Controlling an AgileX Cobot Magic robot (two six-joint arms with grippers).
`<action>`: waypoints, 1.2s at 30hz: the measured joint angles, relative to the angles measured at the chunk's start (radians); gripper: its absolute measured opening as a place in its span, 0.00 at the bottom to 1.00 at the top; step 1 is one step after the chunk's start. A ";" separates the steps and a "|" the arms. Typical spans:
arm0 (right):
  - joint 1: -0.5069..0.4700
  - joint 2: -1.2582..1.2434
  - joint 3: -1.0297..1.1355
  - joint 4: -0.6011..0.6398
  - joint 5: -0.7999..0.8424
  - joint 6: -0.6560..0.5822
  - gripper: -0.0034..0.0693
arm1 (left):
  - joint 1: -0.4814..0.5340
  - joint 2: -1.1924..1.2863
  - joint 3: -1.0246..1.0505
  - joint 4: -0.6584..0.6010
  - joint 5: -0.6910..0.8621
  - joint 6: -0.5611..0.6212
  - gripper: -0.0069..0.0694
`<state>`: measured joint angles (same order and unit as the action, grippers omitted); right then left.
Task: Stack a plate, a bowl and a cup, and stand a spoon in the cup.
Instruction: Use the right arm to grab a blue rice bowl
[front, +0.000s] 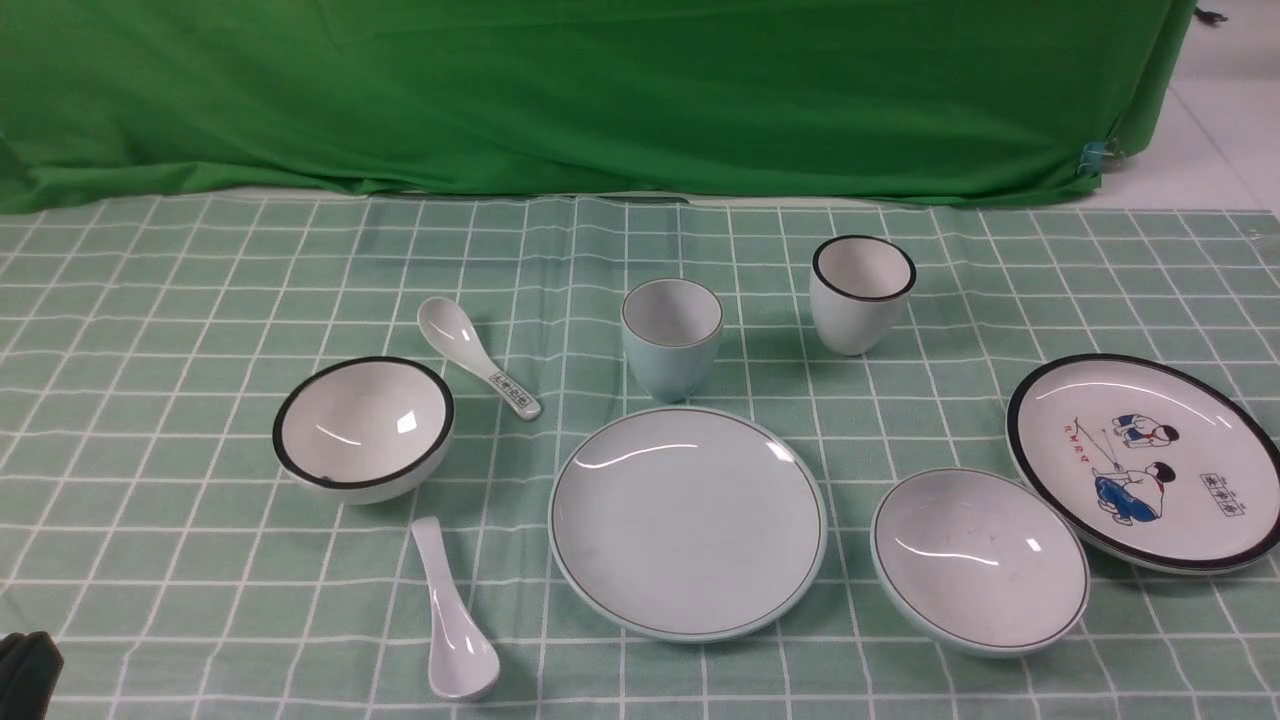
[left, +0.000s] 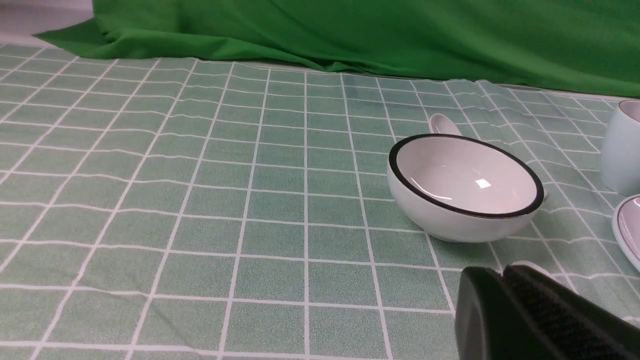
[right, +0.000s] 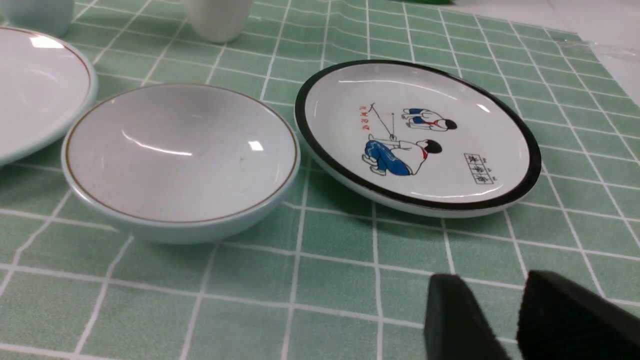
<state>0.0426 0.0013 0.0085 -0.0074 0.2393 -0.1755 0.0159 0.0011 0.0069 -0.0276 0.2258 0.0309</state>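
Observation:
The pale blue-green plate (front: 688, 522) lies at the centre front. The shallow pale bowl (front: 980, 558) sits to its right, close in the right wrist view (right: 180, 160). The pale handleless cup (front: 671, 338) stands upright just behind the plate. The plain white spoon (front: 450, 620) lies left of the plate near the front edge. My left gripper (left: 502, 272) is shut and empty, low at the front left (front: 25, 670), short of the spoon. My right gripper (right: 492, 285) is open and empty, above the cloth in front of the cartoon plate; it is out of the front view.
A white black-rimmed bowl (front: 363, 428) sits at the left, with a white spoon with a marked handle (front: 478, 357) behind it. A white black-rimmed cup (front: 862, 292) stands behind right. A cartoon plate (front: 1145, 460) lies at the far right. A green curtain (front: 600, 90) hangs behind.

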 joint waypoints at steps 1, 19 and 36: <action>0.000 0.000 0.000 0.000 0.000 0.000 0.38 | 0.000 0.000 0.000 0.004 0.000 0.000 0.11; 0.000 0.000 0.000 0.148 -0.314 0.500 0.38 | 0.000 0.000 0.000 -0.410 -0.521 -0.276 0.11; 0.095 0.252 -0.400 0.144 0.140 0.406 0.09 | 0.001 0.638 -0.800 -0.142 0.460 -0.137 0.11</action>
<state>0.1381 0.2528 -0.3913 0.1364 0.3796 0.2301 0.0169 0.6394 -0.7928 -0.1698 0.6855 -0.1061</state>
